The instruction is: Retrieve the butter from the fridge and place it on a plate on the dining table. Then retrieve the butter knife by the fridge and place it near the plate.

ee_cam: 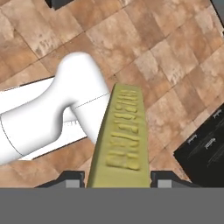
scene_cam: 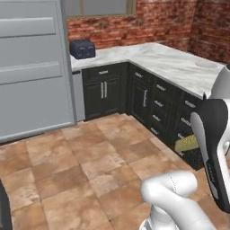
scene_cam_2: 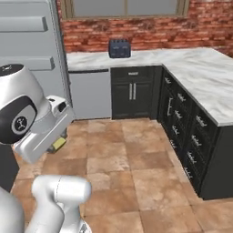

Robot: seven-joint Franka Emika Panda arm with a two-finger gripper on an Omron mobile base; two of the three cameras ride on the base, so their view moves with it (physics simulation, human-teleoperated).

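We see our two-finger gripper [ee_cam: 118, 180] clamped on the small yellow rectangular butter stick [ee_cam: 122, 135], which runs from 6 toward 12 o'clock over the brown tiled floor [ee_cam: 166, 52]. The tall grey steel fridge [scene_cam: 31, 67] stands at 10 o'clock; its door seems shut, though we can't be sure.

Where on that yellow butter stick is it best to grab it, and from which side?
Across its two long narrow sides, near one end, coming in along its length. The hand view shows the gripper holding the butter that way: a finger at each side of the near end, the stick pointing straight out, flat lettered face up.
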